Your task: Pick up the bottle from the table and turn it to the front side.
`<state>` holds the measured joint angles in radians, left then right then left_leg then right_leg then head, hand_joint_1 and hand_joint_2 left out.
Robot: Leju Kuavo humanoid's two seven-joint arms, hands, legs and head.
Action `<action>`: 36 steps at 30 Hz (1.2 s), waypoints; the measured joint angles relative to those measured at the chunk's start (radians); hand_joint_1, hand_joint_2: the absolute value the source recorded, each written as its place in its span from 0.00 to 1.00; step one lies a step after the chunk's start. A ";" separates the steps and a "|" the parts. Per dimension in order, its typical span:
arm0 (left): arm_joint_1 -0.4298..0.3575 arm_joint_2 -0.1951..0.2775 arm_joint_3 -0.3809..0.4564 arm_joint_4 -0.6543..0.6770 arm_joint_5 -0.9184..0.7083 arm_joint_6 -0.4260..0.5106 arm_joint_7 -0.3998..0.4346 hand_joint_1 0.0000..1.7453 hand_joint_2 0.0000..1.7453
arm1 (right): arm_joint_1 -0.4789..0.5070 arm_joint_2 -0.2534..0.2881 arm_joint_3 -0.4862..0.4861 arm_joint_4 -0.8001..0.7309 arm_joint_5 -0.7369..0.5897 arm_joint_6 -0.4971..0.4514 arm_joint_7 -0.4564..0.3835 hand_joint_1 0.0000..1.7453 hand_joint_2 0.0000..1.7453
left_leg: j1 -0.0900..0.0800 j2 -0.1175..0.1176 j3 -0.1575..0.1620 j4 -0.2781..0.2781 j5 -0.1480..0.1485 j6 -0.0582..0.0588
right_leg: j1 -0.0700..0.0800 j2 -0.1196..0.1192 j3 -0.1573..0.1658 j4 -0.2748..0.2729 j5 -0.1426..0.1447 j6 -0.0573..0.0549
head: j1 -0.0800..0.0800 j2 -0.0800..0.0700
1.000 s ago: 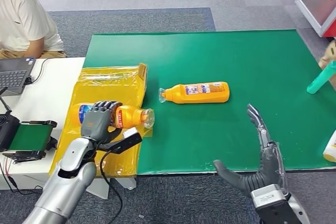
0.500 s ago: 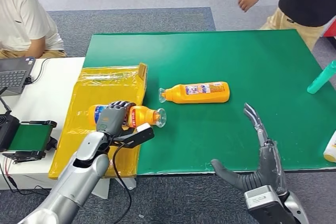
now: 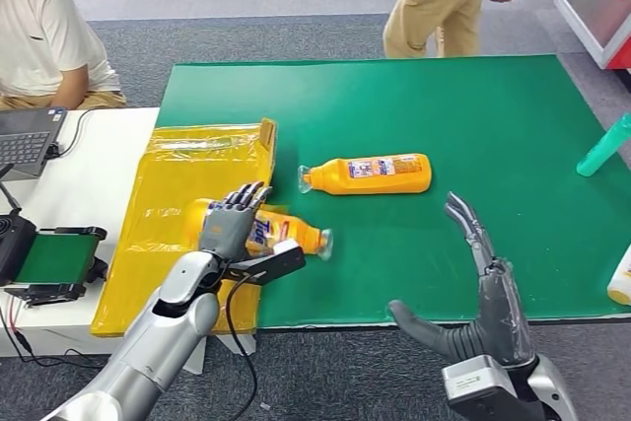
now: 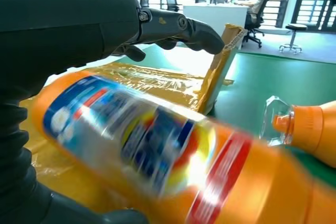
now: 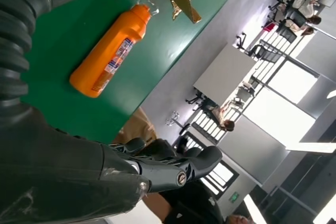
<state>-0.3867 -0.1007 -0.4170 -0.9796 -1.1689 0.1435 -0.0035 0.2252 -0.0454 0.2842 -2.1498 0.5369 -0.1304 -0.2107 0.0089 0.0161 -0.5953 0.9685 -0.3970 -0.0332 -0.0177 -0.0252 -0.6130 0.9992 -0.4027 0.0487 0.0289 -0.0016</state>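
A green table (image 3: 476, 115) fills the middle and right of the frame. An orange bottle (image 3: 368, 174) lies on its side near the centre, cap pointing left. A piece of cardboard wrapped in yellow tape (image 3: 168, 194) lies over the table's left edge. At the right edge a teal bottle (image 3: 604, 146) lies tilted; below it, part of a white bottle (image 3: 621, 278) shows.

At far left, a white table (image 3: 97, 165) carries a laptop (image 3: 26, 137) and a black device (image 3: 52, 261).

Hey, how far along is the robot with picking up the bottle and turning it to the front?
Done: the left hand has let go of an orange bottle, cap end out over the green mat. Now: the bottle is loose on its side, its colourful label showing in the left wrist view. Left: moving the hand away. The right hand waits open, and a second orange bottle lies on the mat.
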 joint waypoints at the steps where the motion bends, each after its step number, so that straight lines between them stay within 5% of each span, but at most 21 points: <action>1: -0.001 0.000 -0.002 0.000 0.002 0.000 0.000 0.00 1.00 | 0.000 -0.004 0.002 0.000 0.004 0.000 0.000 0.00 1.00 | 0.000 0.000 0.000 0.000 0.000 0.000 | 0.000 0.000 0.000 0.000 0.000 0.000 | 0.000 0.000; 23: 0.012 0.001 -0.006 -0.014 0.119 0.008 -0.038 0.00 1.00 | 0.021 -0.040 -0.012 -0.019 0.015 -0.008 -0.003 0.00 1.00 | 0.000 0.000 0.000 0.000 0.000 0.000 | 0.000 0.000 0.000 0.000 0.000 0.000 | 0.000 0.000; 36: 0.276 -0.003 0.081 -0.488 0.735 -0.143 -0.174 0.00 1.00 | 0.066 -0.040 -0.035 -0.017 -0.076 -0.027 0.000 0.00 1.00 | 0.000 0.000 0.000 0.000 -0.002 0.002 | 0.000 0.000 0.000 0.000 -0.001 0.001 | 0.000 0.000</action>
<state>-0.1109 -0.1038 -0.3355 -1.4680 -0.4335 0.0003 -0.1780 0.2914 -0.0855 0.2490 -2.1673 0.4611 -0.1574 -0.2110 0.0089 0.0161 -0.5955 0.9685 -0.3994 -0.0315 -0.0177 -0.0253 -0.6127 0.9992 -0.4040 0.0493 0.0290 -0.0015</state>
